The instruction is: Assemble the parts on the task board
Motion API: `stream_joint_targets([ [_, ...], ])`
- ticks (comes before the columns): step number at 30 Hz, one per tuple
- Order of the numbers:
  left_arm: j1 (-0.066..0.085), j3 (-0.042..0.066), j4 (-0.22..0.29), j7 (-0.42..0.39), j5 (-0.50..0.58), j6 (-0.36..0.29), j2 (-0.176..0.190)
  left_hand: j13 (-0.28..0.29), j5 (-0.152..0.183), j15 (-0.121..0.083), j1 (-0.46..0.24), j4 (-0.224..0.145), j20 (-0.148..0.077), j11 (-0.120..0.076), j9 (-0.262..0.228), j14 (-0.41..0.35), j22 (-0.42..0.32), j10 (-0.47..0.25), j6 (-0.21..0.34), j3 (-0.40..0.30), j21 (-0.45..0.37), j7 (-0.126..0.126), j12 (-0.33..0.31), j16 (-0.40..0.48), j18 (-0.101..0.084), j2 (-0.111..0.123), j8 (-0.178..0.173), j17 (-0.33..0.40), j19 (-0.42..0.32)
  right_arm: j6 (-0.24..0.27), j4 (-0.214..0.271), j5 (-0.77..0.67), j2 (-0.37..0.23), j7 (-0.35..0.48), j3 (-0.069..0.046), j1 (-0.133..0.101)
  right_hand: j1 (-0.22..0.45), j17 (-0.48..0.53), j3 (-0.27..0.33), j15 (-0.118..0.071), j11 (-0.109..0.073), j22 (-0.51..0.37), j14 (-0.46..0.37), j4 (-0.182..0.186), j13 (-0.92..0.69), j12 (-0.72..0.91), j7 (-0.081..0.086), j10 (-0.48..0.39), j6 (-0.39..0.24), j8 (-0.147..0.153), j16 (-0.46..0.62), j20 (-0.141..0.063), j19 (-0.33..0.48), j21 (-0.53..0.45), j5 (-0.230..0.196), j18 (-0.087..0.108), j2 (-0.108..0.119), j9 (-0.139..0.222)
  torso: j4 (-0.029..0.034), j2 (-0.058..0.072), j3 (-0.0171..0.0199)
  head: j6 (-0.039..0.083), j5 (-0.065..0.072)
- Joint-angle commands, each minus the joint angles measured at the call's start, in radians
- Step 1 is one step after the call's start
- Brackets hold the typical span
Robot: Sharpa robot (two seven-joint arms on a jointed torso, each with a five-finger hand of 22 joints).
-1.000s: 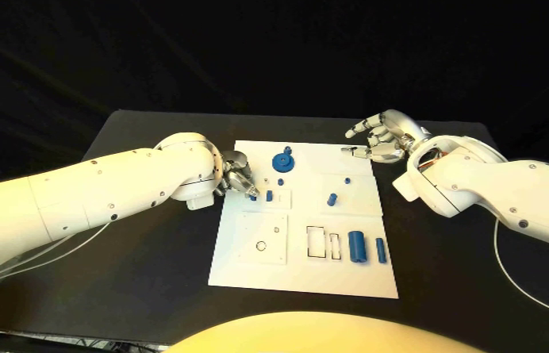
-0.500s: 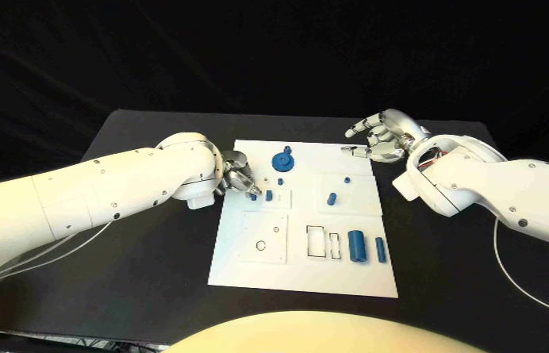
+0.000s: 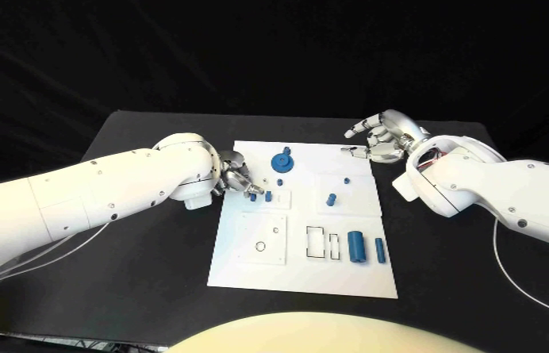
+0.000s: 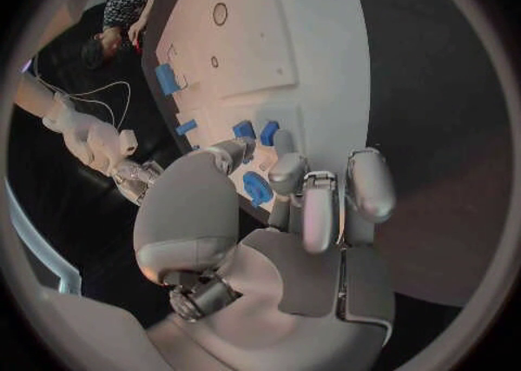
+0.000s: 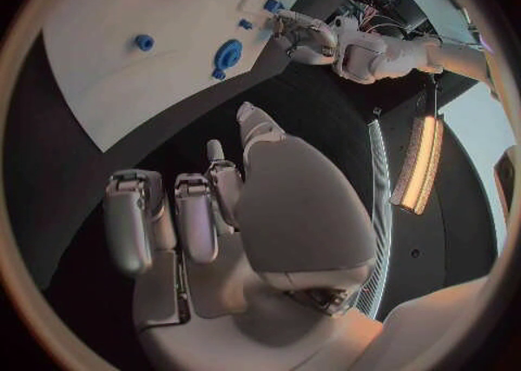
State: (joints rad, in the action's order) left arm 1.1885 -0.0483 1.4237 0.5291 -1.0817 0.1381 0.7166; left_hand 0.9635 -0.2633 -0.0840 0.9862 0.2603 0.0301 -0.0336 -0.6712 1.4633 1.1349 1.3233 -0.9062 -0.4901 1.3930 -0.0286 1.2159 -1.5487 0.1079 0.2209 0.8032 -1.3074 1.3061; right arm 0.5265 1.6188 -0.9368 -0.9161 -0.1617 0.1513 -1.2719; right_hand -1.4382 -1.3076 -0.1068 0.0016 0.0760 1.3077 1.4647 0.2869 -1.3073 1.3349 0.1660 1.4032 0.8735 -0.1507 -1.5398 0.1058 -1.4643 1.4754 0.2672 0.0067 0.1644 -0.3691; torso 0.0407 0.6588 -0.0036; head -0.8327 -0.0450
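Note:
The white task board (image 3: 300, 270) lies mid-table. On it are a blue gear-like piece (image 3: 282, 161), two short blue pegs (image 3: 253, 197) side by side, another peg (image 3: 331, 199), a blue cylinder (image 3: 358, 247) and a thin blue bar (image 3: 380, 249). My left hand (image 3: 235, 175) hangs over the board's left edge, its fingers apart and their tips right by the two pegs (image 4: 256, 131). I see nothing gripped in it. My right hand (image 3: 383, 140) hovers at the board's far right corner, fingers loosely bent and holding nothing. The gear (image 5: 228, 54) also shows in the right wrist view.
Black table (image 3: 149, 242) surrounds the board on all sides. The board's near left panel has a small round hole (image 3: 261, 246), and two rectangular slots (image 3: 316, 242) sit beside the cylinder.

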Motion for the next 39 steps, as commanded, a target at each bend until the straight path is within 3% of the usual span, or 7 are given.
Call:
stream_joint_targets([
  [1,0.0,0.002,0.005,-0.011,-0.008,-0.022,0.002,-0.012,0.001,-0.003,0.005,0.006,-0.004,-0.001,0.002,0.091,-0.004,-0.013,0.001,0.012,-0.006,-0.005,-0.011,0.002,-0.016,0.003,-0.003,-0.204,-0.003,-0.008,0.001,-0.002,0.0,0.014,0.0,0.001,0.009,-0.163,-0.006,0.002,0.002,0.204,0.083,0.002,-0.042,-0.004,-0.002,-0.007,0.002,-0.006,0.006,0.003,-0.051,-0.004,0.004,0.019,0.003,0.001,-0.0007,0.001,-0.0007,0.001,0.001],
  [15,0.0,0.025,0.031,-0.036,0.049,-0.134,0.017,-0.131,0.004,0.009,0.008,0.032,0.005,0.015,0.0,0.079,-0.052,-0.09,0.052,0.089,-0.032,-0.022,-0.086,0.02,-0.007,0.006,-0.007,-0.164,-0.035,-0.007,0.0,-0.002,0.001,0.017,0.0,0.002,0.009,-0.163,-0.006,0.002,0.002,0.204,0.083,0.002,-0.042,-0.004,-0.002,-0.007,0.002,-0.006,0.006,0.003,-0.051,-0.004,0.004,0.019,0.003,0.001,0.0004,0.0,-0.0004,0.004,0.006],
  [18,0.001,0.029,0.033,-0.086,0.107,-0.175,0.022,-0.31,0.017,0.033,0.005,0.032,0.025,0.042,0.012,0.033,-0.196,-0.229,0.124,0.151,-0.11,-0.051,-0.205,0.078,0.02,-0.012,-0.021,-0.042,-0.137,-0.006,0.0,-0.002,0.001,0.017,0.0,0.002,0.011,-0.163,-0.006,0.002,0.002,0.203,0.082,0.002,-0.043,-0.004,-0.002,-0.006,0.001,-0.006,0.006,0.003,-0.05,-0.005,0.004,0.02,0.003,0.001,0.0006,-0.001,0.0004,0.005,0.007],
  [22,0.001,0.031,0.034,-0.211,0.179,-0.247,0.026,-0.357,0.012,0.08,0.046,0.033,0.063,0.093,0.047,-0.072,-0.428,-0.352,0.228,0.209,-0.254,-0.104,-0.24,0.173,0.062,-0.041,-0.05,0.144,-0.316,-0.005,0.0,-0.002,0.0,0.017,0.0,0.002,0.011,-0.163,-0.006,0.002,0.002,0.203,0.082,0.002,-0.043,-0.004,-0.002,-0.006,0.001,-0.006,0.006,0.003,-0.05,-0.005,0.004,0.02,0.003,0.001,0.0007,0.0,0.0003,0.006,0.01],
  [27,0.001,0.024,0.033,-0.406,0.137,-0.339,0.019,-0.466,-0.002,0.143,0.326,-0.007,0.124,0.162,0.134,-0.361,-0.541,-0.561,0.336,0.152,-0.4,-0.174,-0.356,0.396,0.073,-0.038,-0.1,0.531,-0.417,-0.004,-0.002,-0.001,-0.001,0.018,0.0,0.002,0.012,-0.161,-0.006,0.002,0.002,0.202,0.082,0.002,-0.041,-0.005,-0.002,-0.007,0.001,-0.006,0.007,0.003,-0.05,-0.006,0.004,0.02,0.003,0.002,0.0018,-0.001,-0.0013,0.009,0.013],
  [31,-0.002,0.011,0.026,-0.51,0.017,-0.379,0.005,-0.545,0.003,0.143,0.466,-0.045,0.126,0.162,0.202,-0.383,-0.547,-0.581,0.324,0.053,-0.409,-0.17,-0.413,0.389,0.076,-0.001,-0.133,0.566,-0.414,-0.004,-0.003,-0.001,-0.001,0.019,0.0,0.002,0.012,-0.161,-0.007,0.002,0.002,0.201,0.082,0.002,-0.041,-0.006,-0.002,-0.008,0.0,-0.006,0.007,0.003,-0.049,-0.008,0.005,0.02,0.002,0.002,0.0021,-0.001,-0.0013,0.01,0.014],
  [39,-0.008,-0.01,-0.014,-0.568,-0.213,-0.339,-0.039,-0.651,0.009,0.146,0.482,-0.06,0.128,0.165,0.288,-0.415,-0.533,-0.595,0.277,0.005,-0.394,-0.161,-0.507,0.389,0.076,0.045,-0.179,0.633,-0.431,-0.005,-0.005,-0.001,0.001,0.021,0.0,0.003,0.012,-0.161,-0.007,0.002,0.002,0.201,0.082,0.002,-0.041,-0.006,-0.002,-0.008,0.0,-0.006,0.007,0.003,-0.049,-0.008,0.005,0.02,0.002,0.002,0.0013,-0.001,-0.0011,0.013,0.009],
])
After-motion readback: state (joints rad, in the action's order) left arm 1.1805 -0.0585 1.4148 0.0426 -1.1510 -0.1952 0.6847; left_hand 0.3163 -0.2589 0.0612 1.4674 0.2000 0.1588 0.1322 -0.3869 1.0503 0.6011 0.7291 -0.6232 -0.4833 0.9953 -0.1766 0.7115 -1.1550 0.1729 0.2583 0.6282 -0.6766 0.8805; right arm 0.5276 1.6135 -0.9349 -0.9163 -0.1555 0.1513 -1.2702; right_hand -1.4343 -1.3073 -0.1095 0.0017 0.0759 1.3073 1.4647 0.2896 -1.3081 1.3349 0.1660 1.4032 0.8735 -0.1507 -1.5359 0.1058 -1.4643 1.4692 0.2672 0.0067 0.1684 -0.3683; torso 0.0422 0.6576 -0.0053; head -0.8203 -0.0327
